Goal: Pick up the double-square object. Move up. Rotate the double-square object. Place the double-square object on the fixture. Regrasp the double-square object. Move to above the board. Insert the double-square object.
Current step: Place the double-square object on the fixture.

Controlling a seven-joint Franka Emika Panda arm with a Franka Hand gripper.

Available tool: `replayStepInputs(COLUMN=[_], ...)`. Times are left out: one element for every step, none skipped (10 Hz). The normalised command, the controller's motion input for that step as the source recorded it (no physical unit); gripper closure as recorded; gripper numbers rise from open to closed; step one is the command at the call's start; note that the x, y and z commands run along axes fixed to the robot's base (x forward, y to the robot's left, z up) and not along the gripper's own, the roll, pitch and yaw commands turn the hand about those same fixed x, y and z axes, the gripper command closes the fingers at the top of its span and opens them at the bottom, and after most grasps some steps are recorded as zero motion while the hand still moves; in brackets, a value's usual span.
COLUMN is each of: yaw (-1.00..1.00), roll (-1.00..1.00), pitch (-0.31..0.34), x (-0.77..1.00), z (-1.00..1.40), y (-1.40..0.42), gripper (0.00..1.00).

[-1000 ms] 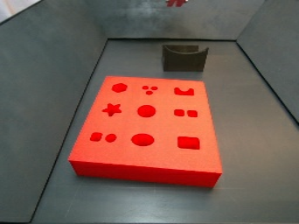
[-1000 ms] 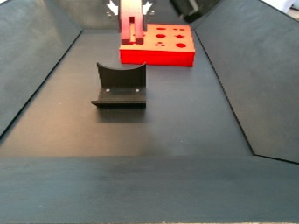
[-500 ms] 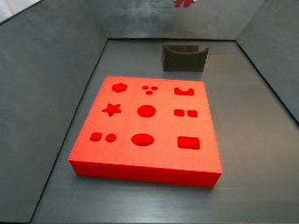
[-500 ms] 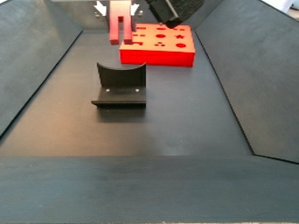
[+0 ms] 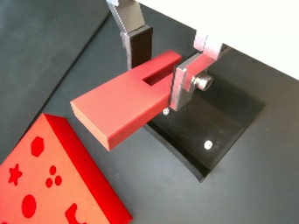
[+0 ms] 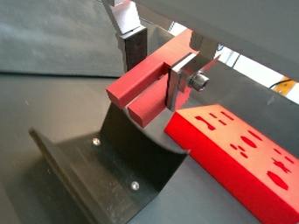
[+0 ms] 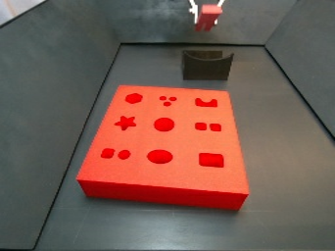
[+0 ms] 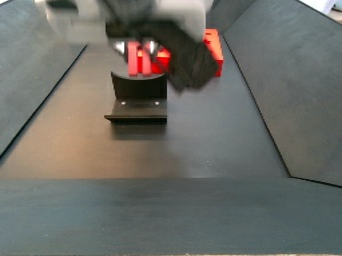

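Clamping the double-square object between its two silver fingers, the gripper is seen in both wrist views closed onto the narrow sides of the red block, one finger pressed to the far face and the other finger to the near face, so that the jaws are parted only by the width of the piece. The block is held with its long axis tilted and is carried clear of the floor, with its free end sticking out well past the fingers. A deep slot is visible in one end of the block close to the pads. Directly below the held piece the fixture is found, its dark base plate with screw heads resting on the grey floor; in a wrist view its curved upright wall is shown beneath the block, apart from it. The board lies beside the fixture on the floor, its recesses facing up. In a side view the gripper appears at 12 o'clock, high above the fixture, which stands just past the far edge of the board. In a side view the arm is motion-blurred over the fixture, and the two red prongs of the block can be made out there.
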Motion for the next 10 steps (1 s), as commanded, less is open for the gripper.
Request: replayStepInputs(yaw=[-0.16, -0.14, -0.13, -0.12, -0.1, -0.1, -0.09, -0.09, -0.09, -0.08], roll=[-1.0, -0.79, -0.63, -0.53, -0.28, -0.21, -0.15, -0.15, -0.14, -0.12], pitch=[0.043, 0.037, 0.035, 0.034, 0.041, 0.042, 0.032, 0.02, 0.016, 0.016], x=[0.14, 0.15, 0.16, 0.17, 0.18, 0.18, 0.18, 0.16, 0.12, 0.1], z=[-1.0, -1.0, -1.0, -1.0, -1.0, -1.0, -0.98, -0.81, -0.61, -0.57], y=[0.09, 0.1, 0.1, 0.11, 0.11, 0.11, 0.11, 0.1, 0.08, 0.08], gripper=[1.0, 1.0, 1.0, 1.0, 1.0, 1.0, 1.0, 1.0, 1.0, 1.0])
